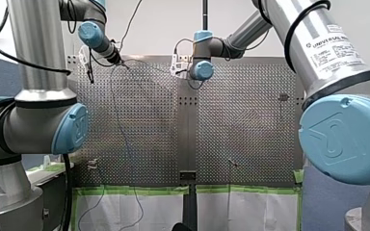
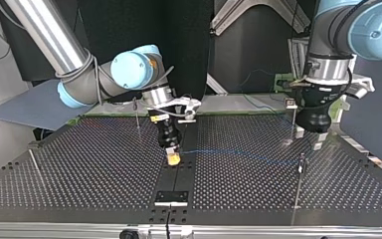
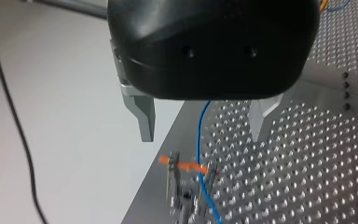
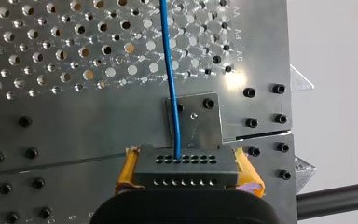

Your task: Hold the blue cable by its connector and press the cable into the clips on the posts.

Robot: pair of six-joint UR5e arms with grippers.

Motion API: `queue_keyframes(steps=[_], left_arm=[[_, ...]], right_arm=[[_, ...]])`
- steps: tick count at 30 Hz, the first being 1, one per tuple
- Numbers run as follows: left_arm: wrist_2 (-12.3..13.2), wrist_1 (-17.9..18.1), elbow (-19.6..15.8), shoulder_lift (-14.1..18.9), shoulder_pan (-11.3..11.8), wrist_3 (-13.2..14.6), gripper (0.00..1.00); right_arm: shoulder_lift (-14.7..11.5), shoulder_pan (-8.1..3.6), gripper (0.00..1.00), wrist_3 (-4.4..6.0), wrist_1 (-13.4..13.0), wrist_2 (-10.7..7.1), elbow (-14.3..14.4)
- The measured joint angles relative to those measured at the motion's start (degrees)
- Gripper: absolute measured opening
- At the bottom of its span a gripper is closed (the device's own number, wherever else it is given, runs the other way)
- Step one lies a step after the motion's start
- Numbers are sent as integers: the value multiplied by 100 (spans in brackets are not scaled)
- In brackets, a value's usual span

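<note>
Connector (image 4: 186,171) sits squeezed between my right fingers (image 4: 127,173), with the blue cable (image 4: 170,70) running ahead of them. My left fingers (image 3: 144,116) are wide open and empty, and the cable passes between them toward a clip (image 3: 186,184). Next it likely needs pressing down into that clip.

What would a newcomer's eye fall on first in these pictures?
The blue cable first: it runs over the perforated table into a dark connector clamped between the yellow pads of my right gripper. Next, my left gripper, fingers open, hangs above an orange clip that the cable passes.
</note>
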Motion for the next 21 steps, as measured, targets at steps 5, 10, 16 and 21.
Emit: queue_keyframes(steps=[5, 10, 16, 21], left_arm=[[213, 4, 2, 4, -107, 164, 99], [445, 13, 3, -12, -239, 382, 99], [529, 23, 10, -126, -370, 683, 99], [417, 57, 11, -90, -467, 929, 99]], right_arm=[[0, -8, 0, -23, 9, 33, -1], [1, -32, 0, -37, 18, 35, -1], [7, -48, 0, -66, 16, 41, -1], [7, -54, 0, -70, 18, 34, 0]])
